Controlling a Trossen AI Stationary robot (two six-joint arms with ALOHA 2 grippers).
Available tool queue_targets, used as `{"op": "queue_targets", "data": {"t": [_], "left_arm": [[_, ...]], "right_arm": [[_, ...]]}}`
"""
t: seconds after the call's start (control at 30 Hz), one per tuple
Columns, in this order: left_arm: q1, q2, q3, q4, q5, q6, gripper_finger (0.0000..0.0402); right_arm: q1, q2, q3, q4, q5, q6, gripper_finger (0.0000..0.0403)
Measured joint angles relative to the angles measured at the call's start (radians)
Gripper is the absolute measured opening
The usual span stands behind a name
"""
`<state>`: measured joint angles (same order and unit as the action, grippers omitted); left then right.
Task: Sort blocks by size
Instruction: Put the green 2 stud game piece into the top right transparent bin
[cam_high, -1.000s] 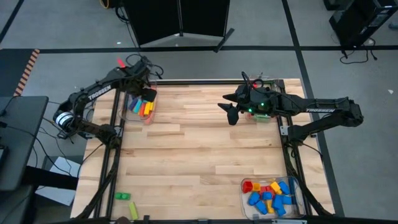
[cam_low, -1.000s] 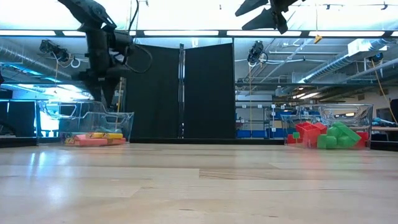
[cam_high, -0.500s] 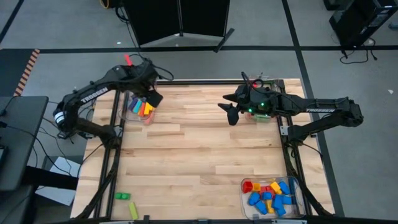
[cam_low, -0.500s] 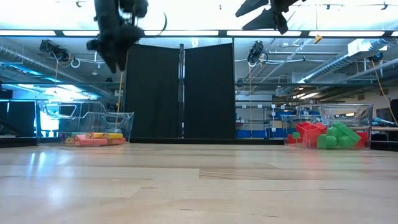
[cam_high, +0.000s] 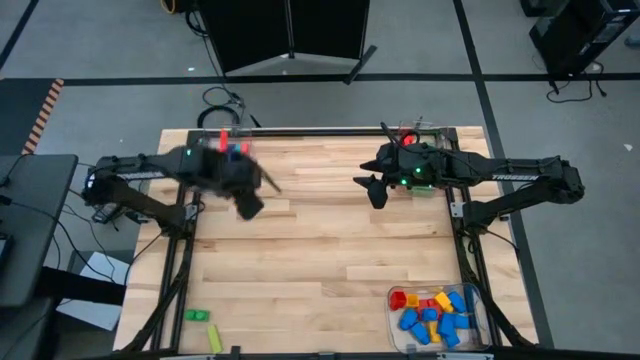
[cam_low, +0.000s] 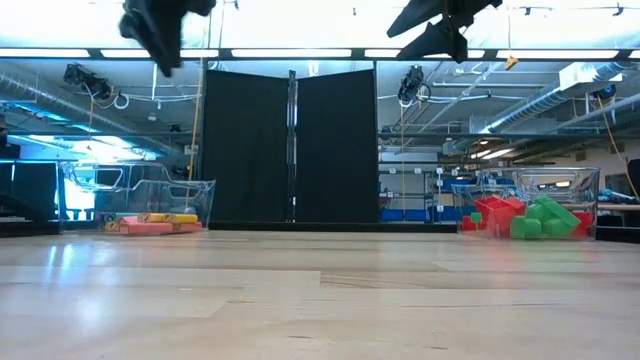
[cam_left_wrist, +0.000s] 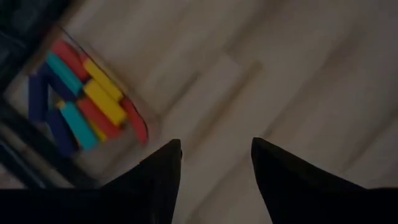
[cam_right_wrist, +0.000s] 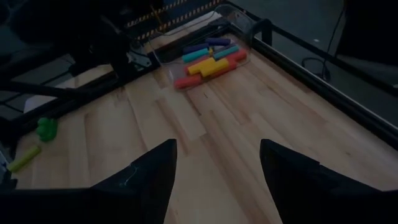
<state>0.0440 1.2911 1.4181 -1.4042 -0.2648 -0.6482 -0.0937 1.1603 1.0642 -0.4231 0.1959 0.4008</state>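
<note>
Above a pale plank table (cam_high: 320, 240), the left tool (cam_left_wrist: 214, 155) hangs with its dark fingers parted and nothing between them, just beside a clear bin (cam_left_wrist: 118, 158) of long bars (cam_left_wrist: 102, 99). The right tool (cam_right_wrist: 214, 162) waits over the far right, fingers spread and bare. Chunky blocks (cam_high: 435, 312) fill a near-right bin (cam_high: 478, 300); two green pieces (cam_high: 197, 316) lie loose at the near-left edge.

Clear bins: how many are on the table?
3: one with long bars at the far left corner, one with red and green blocks far right, one near right.
</note>
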Motion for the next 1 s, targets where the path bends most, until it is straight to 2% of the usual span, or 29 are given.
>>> {"op": "queue_targets", "data": {"t": [0.1, 0.27, 0.5, 0.63, 0.83, 0.93, 1.0], "left_arm": [[-0.101, 0.000, -0.004, -0.065, 0.004, -0.091, 0.0202], [-0.235, 0.003, -0.066, -0.062, 0.005, -0.299, 0.0218], [-0.378, 0.004, -0.233, 0.046, 0.086, -0.500, 0.0289], [-0.407, 0.004, -0.307, 0.134, 0.183, -0.616, 0.0322], [-0.422, 0.014, -0.361, 0.174, 0.346, -0.615, 0.0335], [-0.436, 0.048, -0.375, 0.187, 0.396, -0.613, 0.0335], [-0.447, 0.096, -0.373, 0.220, 0.456, -0.557, 0.0335]], "right_arm": [[0.000, 0.000, 0.000, 0.001, 0.000, -0.011, 0.0241], [0.000, 0.000, 0.000, 0.000, -0.014, -0.041, 0.0239], [0.000, 0.000, 0.000, -0.052, -0.086, -0.056, 0.0241], [0.001, 0.000, 0.000, -0.116, -0.118, -0.053, 0.0240], [0.015, 0.000, 0.000, -0.142, -0.119, -0.053, 0.0242], [0.034, 0.000, 0.000, -0.142, -0.119, -0.053, 0.0241], [0.048, 0.000, 0.000, -0.143, -0.119, -0.053, 0.0240]]}}
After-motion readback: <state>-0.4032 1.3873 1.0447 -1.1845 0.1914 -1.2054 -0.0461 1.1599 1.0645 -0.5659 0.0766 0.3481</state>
